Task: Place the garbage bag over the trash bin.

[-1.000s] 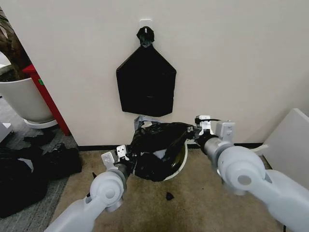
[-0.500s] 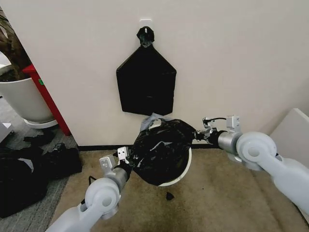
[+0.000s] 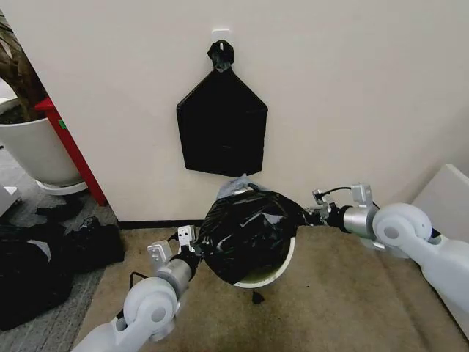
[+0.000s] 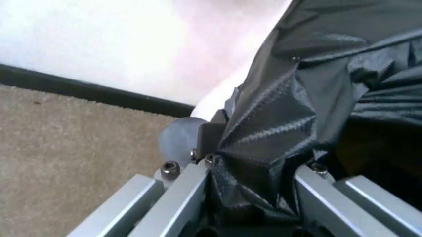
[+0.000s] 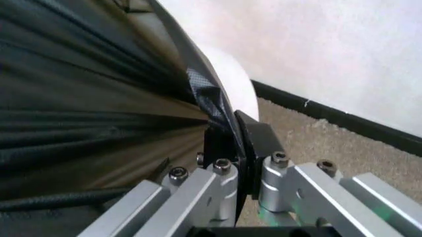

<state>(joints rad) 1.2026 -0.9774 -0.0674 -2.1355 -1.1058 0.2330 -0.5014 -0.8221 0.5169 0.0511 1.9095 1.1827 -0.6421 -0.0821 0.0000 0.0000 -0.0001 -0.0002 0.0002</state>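
The glossy black garbage bag (image 3: 245,231) is draped over the round white trash bin (image 3: 272,273), covering its top; the bin's white rim shows at the lower right. My left gripper (image 3: 196,253) is shut on the bag's left edge, and the left wrist view shows crinkled bag plastic (image 4: 270,143) bunched between its fingers. My right gripper (image 3: 311,213) is shut on the bag's right edge, stretched taut; in the right wrist view the bag (image 5: 99,128) is pinched beside the bin wall (image 5: 228,79).
A flat black bundle of bags (image 3: 222,123) hangs on the wall above. A large white plant pot (image 3: 37,150) and a red panel (image 3: 69,147) stand at left, with dark bags (image 3: 44,257) on the floor. A white board (image 3: 440,213) leans at right. A small black scrap (image 3: 258,297) lies on the carpet.
My right arm has moved down, pulling the bag lower over the bin. The bag now covers more of the bin's opening.
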